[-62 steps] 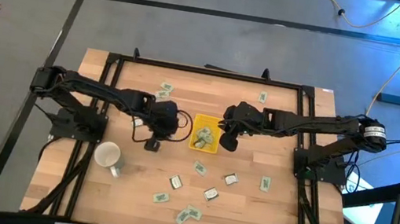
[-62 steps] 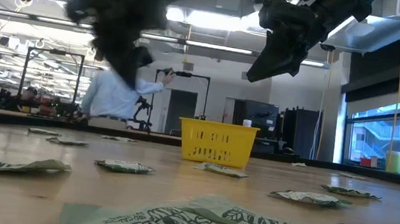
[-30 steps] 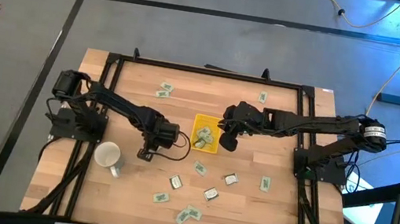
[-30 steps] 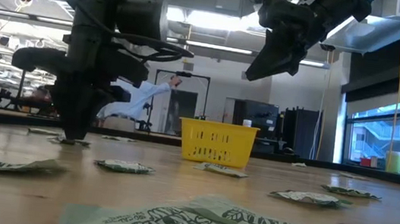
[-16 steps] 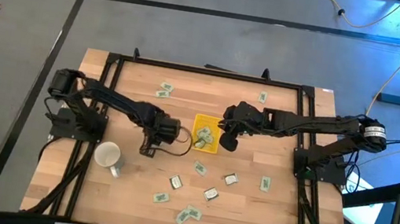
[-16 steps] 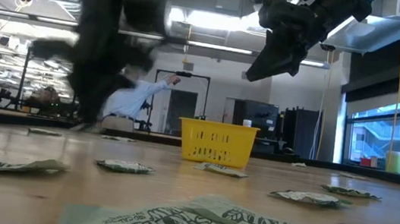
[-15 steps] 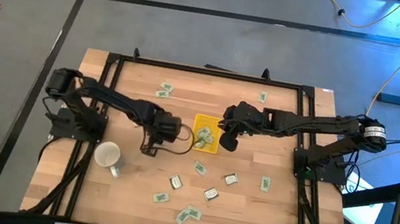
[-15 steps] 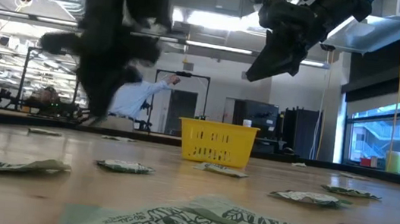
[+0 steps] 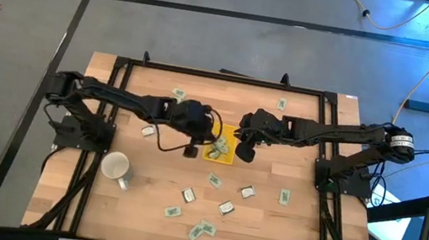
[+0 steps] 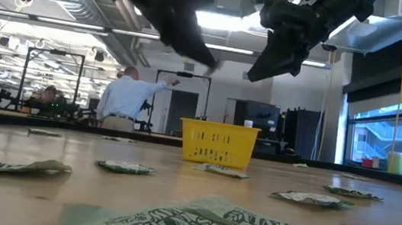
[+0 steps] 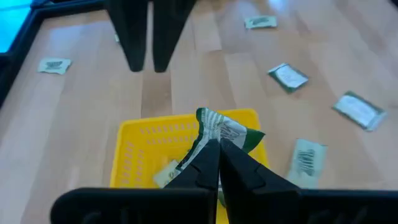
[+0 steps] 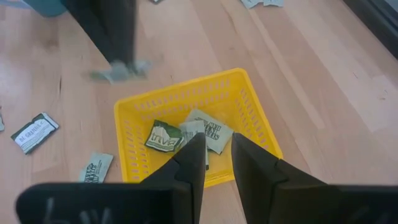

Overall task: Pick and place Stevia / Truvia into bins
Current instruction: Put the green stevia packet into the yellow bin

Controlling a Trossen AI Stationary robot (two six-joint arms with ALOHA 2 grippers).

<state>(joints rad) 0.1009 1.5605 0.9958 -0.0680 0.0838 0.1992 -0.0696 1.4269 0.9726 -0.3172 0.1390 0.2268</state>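
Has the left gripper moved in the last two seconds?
Yes. In the high view the left gripper swung down toward the table, then came back up, and now sits at the yellow tray's left edge, holding a packet.

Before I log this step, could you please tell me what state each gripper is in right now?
Left gripper: shut on a Truvia packet, above the yellow tray.
Right gripper: open, holding nothing, above the tray.
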